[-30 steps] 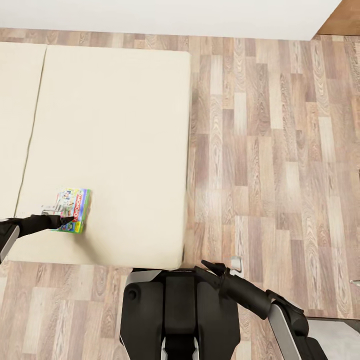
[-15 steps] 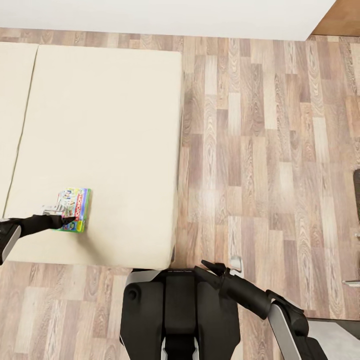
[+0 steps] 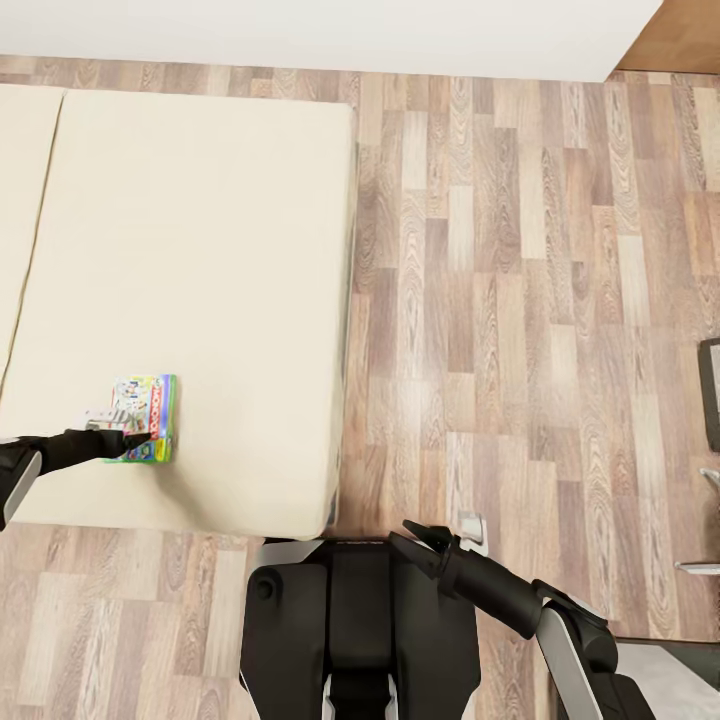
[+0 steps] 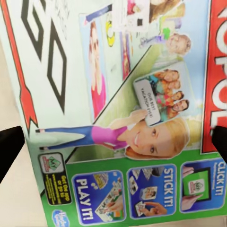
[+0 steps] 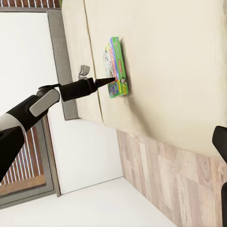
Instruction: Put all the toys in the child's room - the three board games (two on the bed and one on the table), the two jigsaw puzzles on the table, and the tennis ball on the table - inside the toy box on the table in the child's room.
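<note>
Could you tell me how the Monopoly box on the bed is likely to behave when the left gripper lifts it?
The Monopoly box looks flat and stiff, so it should hold its shape rather than flop. Its printed surface appears glossy, so it might slip between the left gripper fingers. Gripped at one edge, it may sag downward once clear of the bed.

Left arm extended forward at the head view's left; left gripper (image 3: 128, 438) jaws spread apart, one finger (image 4: 9, 150) at each side in the wrist view. Right arm bent across the trunk, right gripper (image 3: 428, 537) open.
</note>
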Tool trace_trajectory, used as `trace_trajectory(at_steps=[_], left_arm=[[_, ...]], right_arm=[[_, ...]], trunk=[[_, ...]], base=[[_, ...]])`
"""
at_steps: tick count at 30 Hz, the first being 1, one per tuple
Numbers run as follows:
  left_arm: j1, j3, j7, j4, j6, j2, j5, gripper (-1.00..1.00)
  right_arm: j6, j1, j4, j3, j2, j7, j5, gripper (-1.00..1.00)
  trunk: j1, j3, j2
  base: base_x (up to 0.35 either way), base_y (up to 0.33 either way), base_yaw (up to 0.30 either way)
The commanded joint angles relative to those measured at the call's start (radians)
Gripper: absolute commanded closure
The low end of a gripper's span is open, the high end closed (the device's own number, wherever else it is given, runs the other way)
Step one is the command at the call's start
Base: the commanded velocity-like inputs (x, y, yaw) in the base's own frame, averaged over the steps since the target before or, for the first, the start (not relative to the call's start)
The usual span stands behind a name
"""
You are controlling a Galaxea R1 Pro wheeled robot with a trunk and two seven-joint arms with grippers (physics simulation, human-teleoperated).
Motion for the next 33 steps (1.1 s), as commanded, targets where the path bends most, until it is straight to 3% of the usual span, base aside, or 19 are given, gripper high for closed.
trace_trajectory(at_steps=[1, 33], left_arm=[[0.001, 0.001, -0.007, -0.001, 0.013, -0.017, 0.010, -1.00], [0.001, 0.003, -0.007, -0.001, 0.013, -0.017, 0.010, -1.00]], right_arm=[[0.007, 0.000, 0.000, -0.001, 0.001, 0.002, -0.004, -1.00], [0.008, 0.000, 0.000, -0.002, 0.001, 0.002, -0.006, -1.00]], trunk=[[0.001, -0.001, -0.001], [0.001, -0.001, -0.001]], base=[[0.000, -0.148, 0.000], [0.000, -0.153, 0.000]])
